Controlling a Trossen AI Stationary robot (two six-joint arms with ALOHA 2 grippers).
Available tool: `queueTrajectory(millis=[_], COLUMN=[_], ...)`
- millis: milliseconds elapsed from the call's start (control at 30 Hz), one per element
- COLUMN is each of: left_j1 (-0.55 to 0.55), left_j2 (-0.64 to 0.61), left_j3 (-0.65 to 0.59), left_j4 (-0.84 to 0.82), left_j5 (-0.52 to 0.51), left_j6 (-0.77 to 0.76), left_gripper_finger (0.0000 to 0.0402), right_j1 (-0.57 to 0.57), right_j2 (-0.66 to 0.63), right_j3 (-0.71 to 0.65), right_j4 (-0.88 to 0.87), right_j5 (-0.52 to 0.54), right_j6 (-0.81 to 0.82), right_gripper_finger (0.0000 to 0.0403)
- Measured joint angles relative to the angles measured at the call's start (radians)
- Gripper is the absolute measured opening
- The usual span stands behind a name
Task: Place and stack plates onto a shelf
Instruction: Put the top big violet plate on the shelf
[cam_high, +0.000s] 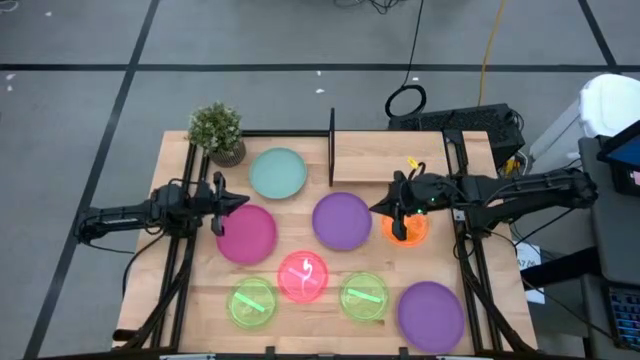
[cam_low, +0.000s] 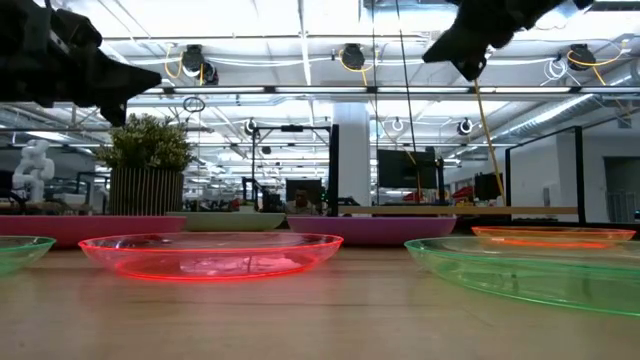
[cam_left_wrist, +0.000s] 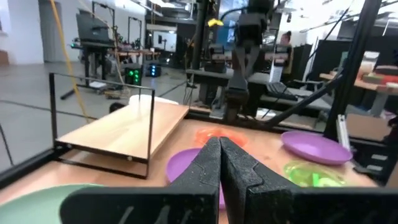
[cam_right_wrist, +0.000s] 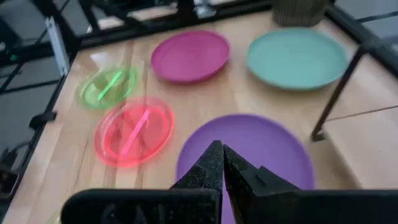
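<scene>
Eight plates lie flat on the tabletop: teal (cam_high: 278, 172), magenta (cam_high: 246, 234), purple (cam_high: 342, 220), orange (cam_high: 405, 230), pink (cam_high: 303, 277), two green (cam_high: 252, 302) (cam_high: 364, 296) and a second purple (cam_high: 431, 315). The shelf (cam_high: 395, 158) stands bare at the far side, its black panel (cam_high: 331, 148) at its left end. My left gripper (cam_high: 243, 201) is shut and empty, in the air over the magenta plate's far edge. My right gripper (cam_high: 375, 208) is shut and empty, in the air between the purple plate (cam_right_wrist: 249, 149) and the orange plate.
A potted plant (cam_high: 217, 132) stands at the far left corner beside the teal plate. The plates fill most of the table's middle and near side. Black frame rails (cam_high: 470, 270) run along both table sides.
</scene>
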Motion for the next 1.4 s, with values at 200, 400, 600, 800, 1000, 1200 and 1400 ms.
queueTrajectory(millis=[200, 400, 600, 800, 1000, 1200, 1400], left_j1=[-0.013, -0.013, -0.014, -0.020, -0.069, -0.074, -0.075], left_j2=[0.058, 0.200, 0.398, 0.589, 0.728, 0.810, 0.906], left_j3=[0.090, 0.280, 0.525, 0.712, 0.740, 0.730, 0.718], left_j4=[-0.007, -0.110, -0.289, -0.386, -0.391, -0.394, -0.392], left_j5=[0.000, -0.007, -0.007, -0.007, -0.029, -0.077, -0.076], left_j6=[0.007, 0.009, -0.003, -0.023, 0.027, 0.082, 0.082], left_gripper_finger=[0.0001, 0.0001, 0.0001, 0.0001, 0.0001, 0.0001, 0.0001], right_j1=[0.042, 0.062, 0.062, 0.062, 0.074, 0.104, 0.104], right_j2=[0.000, 0.000, 0.000, 0.000, 0.041, 0.177, 0.288], right_j3=[-0.074, -0.142, -0.211, -0.241, -0.242, -0.242, -0.220], right_j4=[0.061, 0.093, 0.126, 0.127, 0.161, 0.275, 0.304], right_j5=[0.003, 0.028, 0.027, 0.027, 0.025, -0.005, -0.059], right_j6=[0.033, 0.046, 0.073, 0.078, 0.085, 0.043, -0.028], right_gripper_finger=[0.0000, 0.0000, 0.0000, 0.0000, 0.0000, 0.0007, 0.0027])
